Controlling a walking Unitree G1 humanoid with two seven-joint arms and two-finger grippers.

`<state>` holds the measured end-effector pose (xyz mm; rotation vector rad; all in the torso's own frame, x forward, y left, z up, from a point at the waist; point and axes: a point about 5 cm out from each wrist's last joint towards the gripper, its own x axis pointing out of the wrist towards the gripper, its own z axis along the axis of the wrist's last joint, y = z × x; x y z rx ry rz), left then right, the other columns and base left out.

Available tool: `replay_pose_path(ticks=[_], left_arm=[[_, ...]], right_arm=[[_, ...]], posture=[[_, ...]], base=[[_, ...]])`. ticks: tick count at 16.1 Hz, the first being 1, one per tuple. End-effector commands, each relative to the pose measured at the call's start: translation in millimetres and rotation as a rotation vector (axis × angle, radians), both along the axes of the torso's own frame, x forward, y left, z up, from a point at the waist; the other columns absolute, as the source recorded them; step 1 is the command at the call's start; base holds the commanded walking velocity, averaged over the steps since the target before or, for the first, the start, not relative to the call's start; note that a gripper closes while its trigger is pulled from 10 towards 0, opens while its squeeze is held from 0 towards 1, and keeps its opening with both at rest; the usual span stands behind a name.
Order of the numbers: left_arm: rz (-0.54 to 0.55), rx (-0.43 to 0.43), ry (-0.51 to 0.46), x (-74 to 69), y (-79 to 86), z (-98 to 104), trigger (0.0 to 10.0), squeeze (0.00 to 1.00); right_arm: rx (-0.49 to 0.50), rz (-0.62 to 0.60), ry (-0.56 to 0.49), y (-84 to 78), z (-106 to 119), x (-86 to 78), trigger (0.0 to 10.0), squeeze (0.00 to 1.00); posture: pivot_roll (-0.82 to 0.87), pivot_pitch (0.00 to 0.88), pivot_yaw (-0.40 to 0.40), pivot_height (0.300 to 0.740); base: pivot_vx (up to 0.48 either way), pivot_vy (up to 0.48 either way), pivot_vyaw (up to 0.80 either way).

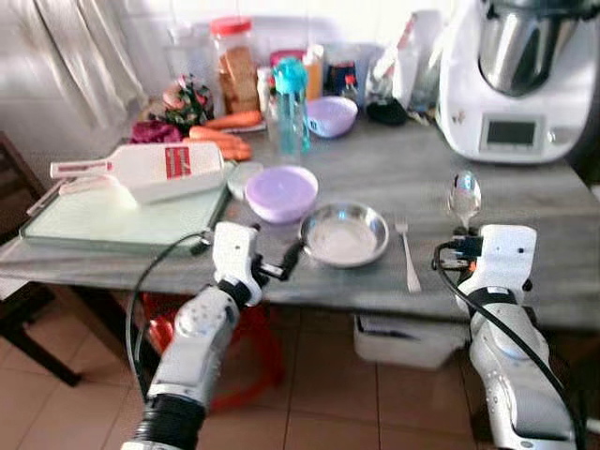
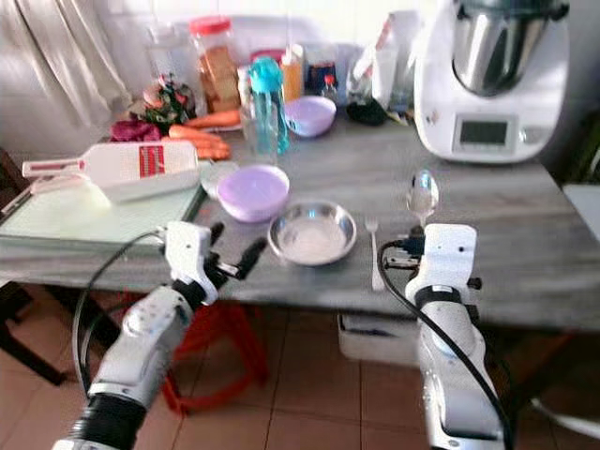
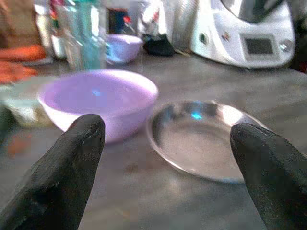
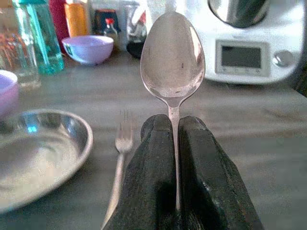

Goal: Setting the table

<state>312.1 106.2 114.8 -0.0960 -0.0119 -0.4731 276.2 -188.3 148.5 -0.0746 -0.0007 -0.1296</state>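
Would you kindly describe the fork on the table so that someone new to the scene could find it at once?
Start at the big white kitchen machine at the far right of the grey table and come toward the near edge. There a round metal plate sits; the fork lies flat just right of it, tines pointing away. Unlike the spoon clamped in the right gripper, it rests untouched on the table.

Grey table (image 1: 525, 202), tiled floor (image 1: 328, 403)

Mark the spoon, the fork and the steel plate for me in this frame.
spoon (image 4: 171, 57), right wrist view, middle of its bowl, held in the right gripper (image 4: 173, 129).
fork (image 1: 409, 255), left eye view, middle of its handle.
steel plate (image 1: 343, 234), left eye view, flat centre of the dish.
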Motion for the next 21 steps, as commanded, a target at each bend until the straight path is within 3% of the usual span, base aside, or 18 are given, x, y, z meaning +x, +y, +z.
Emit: replay_pose_path(ticks=[1, 7, 9, 11, 13, 16, 18, 21], left_arm=[[0.028, 0.018, 0.012, -1.1, 10.8, -2.0, 10.0, 0.0], [0.043, 0.021, 0.019, -3.5, 11.1, -0.9, 10.0, 0.0], [0.045, 0.007, 0.015, -1.8, 10.5, 1.2, 10.0, 0.0], [0.011, -0.009, 0.026, -3.3, 8.6, 1.6, 10.0, 0.0], [-0.113, -0.026, 0.032, -13.2, 3.8, 1.1, 10.0, 0.0], [-0.341, -0.021, 0.064, -34.4, -3.1, -1.4, 10.0, 0.0], [-0.434, 0.007, 0.078, -44.4, -4.9, -4.0, 10.0, 0.0], [-0.483, 0.017, 0.085, -49.9, -8.0, -1.2, 10.0, 0.0]], right_arm=[[0.01, 0.025, -0.016, 8.1, 3.3, 1.0, 10.0, 0.0], [0.008, 0.008, -0.015, 6.1, 2.8, 1.2, 10.0, 0.0], [0.008, -0.013, -0.012, 2.9, 2.5, 0.6, 10.0, 0.0], [-0.012, -0.101, 0.007, -9.9, -0.7, -3.2, 10.0, 0.0], [0.041, -0.147, 0.043, -19.9, -7.0, -5.2, 10.0, 0.0], [0.043, -0.175, 0.069, -29.4, -8.9, -2.9, 10.0, 0.0], [0.057, -0.181, 0.111, -35.1, -14.0, 0.5, 10.0, 0.0], [0.086, -0.225, 0.165, -51.6, -18.6, 5.2, 10.0, 0.0]], posture=[[-0.1, 0.014, 0.027, 0.74], [-0.1, 0.018, 0.026, 0.74], [-0.1, 0.019, 0.028, 0.74], [-0.1, 0.023, 0.031, 0.74], [-0.11, 0.028, 0.032, 0.74], [-0.1, 0.033, 0.029, 0.74], [-0.11, 0.036, 0.033, 0.74], [-0.09, 0.039, 0.038, 0.74]], base=[[0.0, 0.0, 0.0], [0.0, 0.0, 0.0], [0.0, 0.0, -0.69], [0.0, 0.0, 0.0], [0.0, 0.0, 0.0], [0.0, 0.0, 0.0], [0.0, 0.0, 0.0], [0.0, 0.0, 0.0]])
